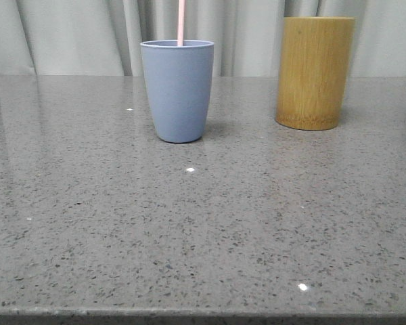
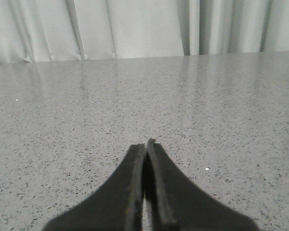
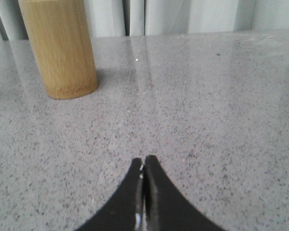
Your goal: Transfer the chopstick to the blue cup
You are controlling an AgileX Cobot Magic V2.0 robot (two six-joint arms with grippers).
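Note:
The blue cup (image 1: 177,89) stands upright toward the back of the grey table in the front view. A pale pink chopstick (image 1: 181,22) rises out of it and runs off the top of the picture. Neither arm shows in the front view. In the left wrist view my left gripper (image 2: 146,144) is shut with nothing between its fingers, low over bare table. My right gripper (image 3: 145,161) is likewise shut and empty in the right wrist view, well short of the bamboo holder (image 3: 59,46).
The yellow-brown bamboo holder (image 1: 314,72) stands to the right of the blue cup, about a cup's width away. A pale curtain (image 1: 74,34) hangs behind the speckled grey table (image 1: 203,237). The table's front edge runs along the bottom of the front view.

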